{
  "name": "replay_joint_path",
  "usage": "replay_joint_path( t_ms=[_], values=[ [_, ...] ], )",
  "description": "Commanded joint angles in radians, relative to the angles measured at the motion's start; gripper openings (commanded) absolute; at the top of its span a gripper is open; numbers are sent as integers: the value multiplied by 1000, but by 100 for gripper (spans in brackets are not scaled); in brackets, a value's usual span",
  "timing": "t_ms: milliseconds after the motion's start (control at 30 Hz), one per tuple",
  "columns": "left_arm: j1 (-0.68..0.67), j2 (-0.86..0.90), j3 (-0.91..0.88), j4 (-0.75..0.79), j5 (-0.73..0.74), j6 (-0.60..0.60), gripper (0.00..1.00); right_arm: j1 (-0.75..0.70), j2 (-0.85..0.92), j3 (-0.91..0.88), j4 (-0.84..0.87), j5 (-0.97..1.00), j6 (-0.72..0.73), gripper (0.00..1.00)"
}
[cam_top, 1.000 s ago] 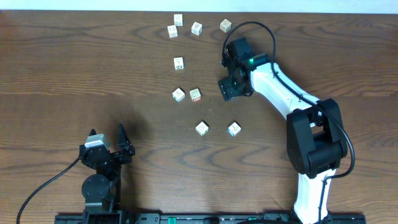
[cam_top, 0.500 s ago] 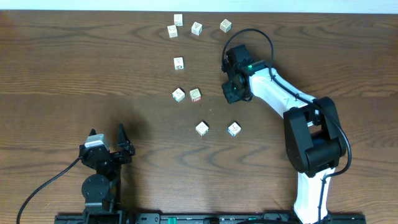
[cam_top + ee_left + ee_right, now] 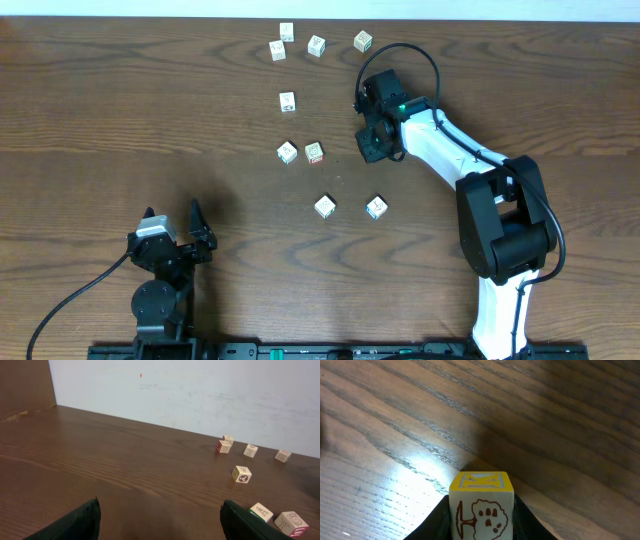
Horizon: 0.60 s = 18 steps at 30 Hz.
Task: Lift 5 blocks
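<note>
Several small white blocks lie scattered over the wooden table (image 3: 120,110): a group at the far edge (image 3: 316,45), one alone (image 3: 287,101), a pair (image 3: 314,152) mid-table and two nearer (image 3: 376,207). My right gripper (image 3: 372,148) (image 3: 480,519) is shut on a block (image 3: 481,491) with a yellow-framed top and a brown tree drawing; the black fingers (image 3: 522,517) press both its sides. Whether it touches the wood cannot be told. My left gripper (image 3: 170,236) (image 3: 160,512) stands open at the near left, nothing between its fingers.
The left wrist view shows the wall behind the table's far edge (image 3: 200,395) and blocks to the right (image 3: 242,474), two (image 3: 291,524) close beside the right finger. The right arm (image 3: 500,210) reaches in from the near right.
The right gripper's jaws have closed on the block and the gripper has shifted slightly left. The left arm has not moved.
</note>
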Motion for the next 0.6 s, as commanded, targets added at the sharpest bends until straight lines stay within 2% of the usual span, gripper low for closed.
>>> replay_joint_path(
  t_ms=[0,200,433,567],
  values=[
    [-3,-5,-17,-43,-10,14,77,-3,6,-3,0,2,-2,19],
    [-3,-5,-17,-43,-10,14,77,-6,-60,6,-63,-6,91,1],
    [-3,-5,-17,-43,-10,14,77,-52,-356,-19,-222,0,129,1],
    [-3,-5,-17,-43,-10,14,77,-84,-457,-153,-215,9,143,1]
  ],
)
